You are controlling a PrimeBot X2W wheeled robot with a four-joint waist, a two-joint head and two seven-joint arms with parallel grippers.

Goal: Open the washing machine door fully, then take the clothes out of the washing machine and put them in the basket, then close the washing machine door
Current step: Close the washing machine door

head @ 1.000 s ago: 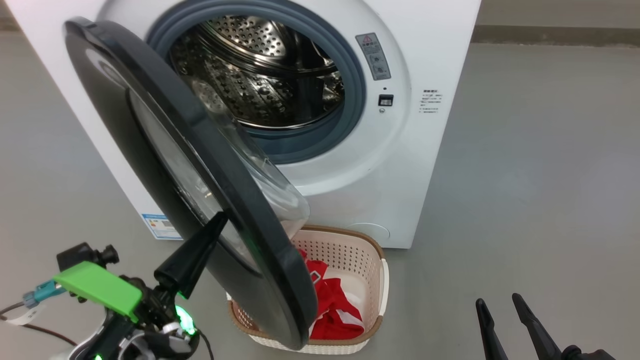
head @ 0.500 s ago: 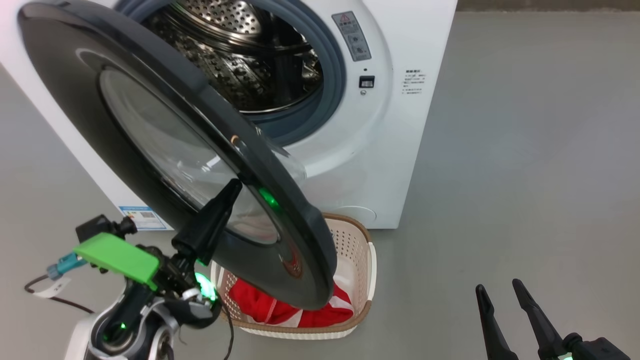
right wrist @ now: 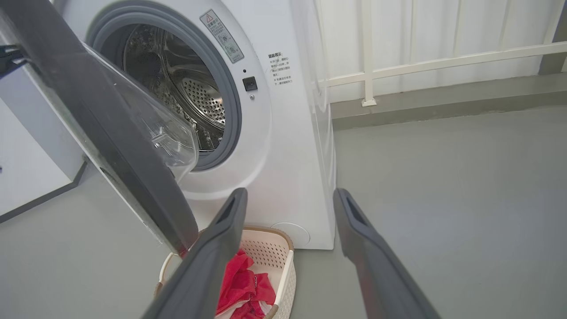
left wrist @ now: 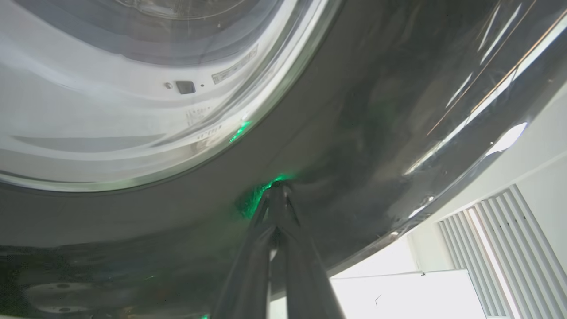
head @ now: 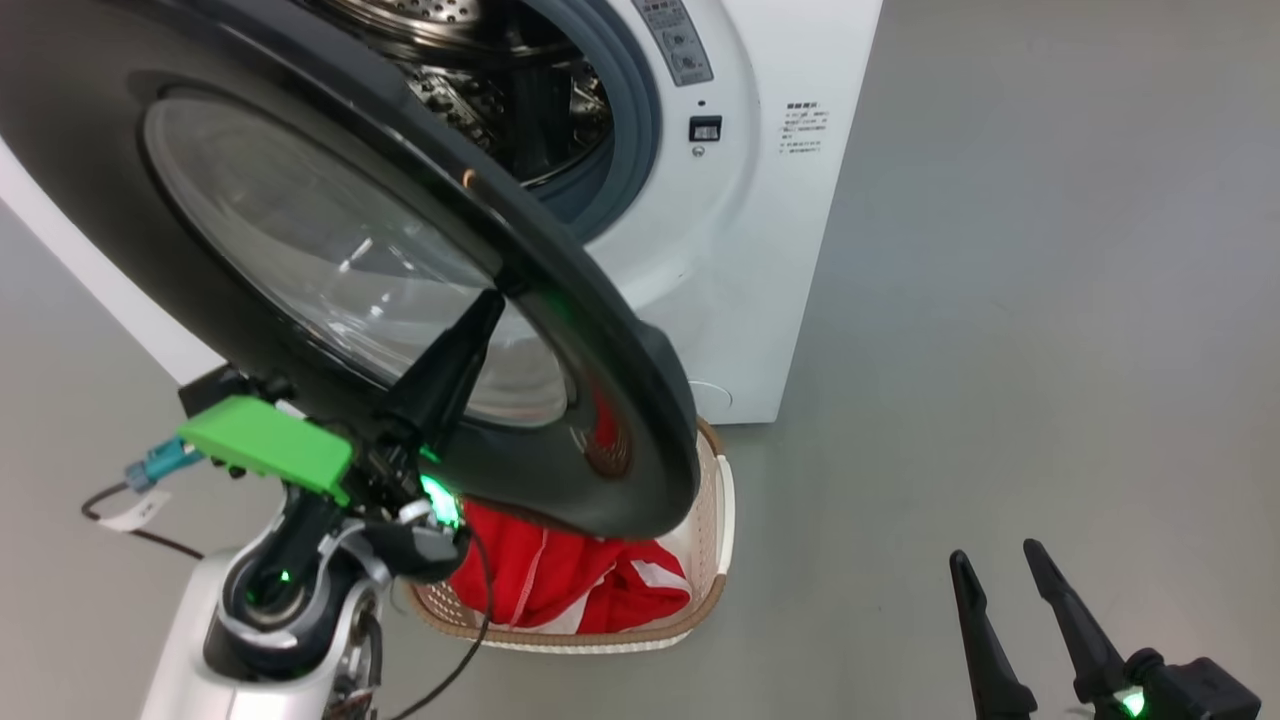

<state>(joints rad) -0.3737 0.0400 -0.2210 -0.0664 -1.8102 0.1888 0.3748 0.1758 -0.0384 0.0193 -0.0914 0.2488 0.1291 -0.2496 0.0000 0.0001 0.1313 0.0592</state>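
White washing machine [head: 760, 250] stands before me, its black-rimmed door [head: 620, 400] swung halfway out above the basket [head: 715, 500] holding the red clothes [head: 560, 580]. My left gripper [head: 493, 300] touches the door's rim with fingers pinched together; my right gripper [head: 995, 552] hangs spread, empty.

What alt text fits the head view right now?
Shut left gripper touches the black rim of the partly open door, in front of the washer. Red clothes lie in the basket beneath; the open right gripper hovers at lower right.

Bright even light; glare streaks on washing machine door [left wrist: 398, 110]; focus sharp.
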